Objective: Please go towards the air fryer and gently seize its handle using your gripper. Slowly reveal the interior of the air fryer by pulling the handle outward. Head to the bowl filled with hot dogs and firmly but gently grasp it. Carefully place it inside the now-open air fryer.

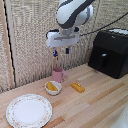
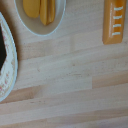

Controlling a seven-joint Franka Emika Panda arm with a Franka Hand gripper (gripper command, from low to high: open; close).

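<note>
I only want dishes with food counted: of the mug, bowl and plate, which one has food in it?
The small white bowl, holding yellow-orange hot dogs. The patterned plate lies bare; nothing shows in the pink mug.

You have one air fryer point(image 1: 109, 52), one bowl point(image 1: 53, 88) of hot dogs point(image 1: 52, 87), one pink mug point(image 1: 59, 75), one patterned plate point(image 1: 29, 110), one orange piece point(image 1: 77, 87).

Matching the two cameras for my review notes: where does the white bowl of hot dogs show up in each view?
Exterior view: the bowl sits on the wooden table, in front of the pink mug, between the patterned plate and the flat orange piece.
Wrist view: the bowl is cut off at the picture's edge.
Shared landmark: the flat orange piece, beside the bowl in both views.
</note>
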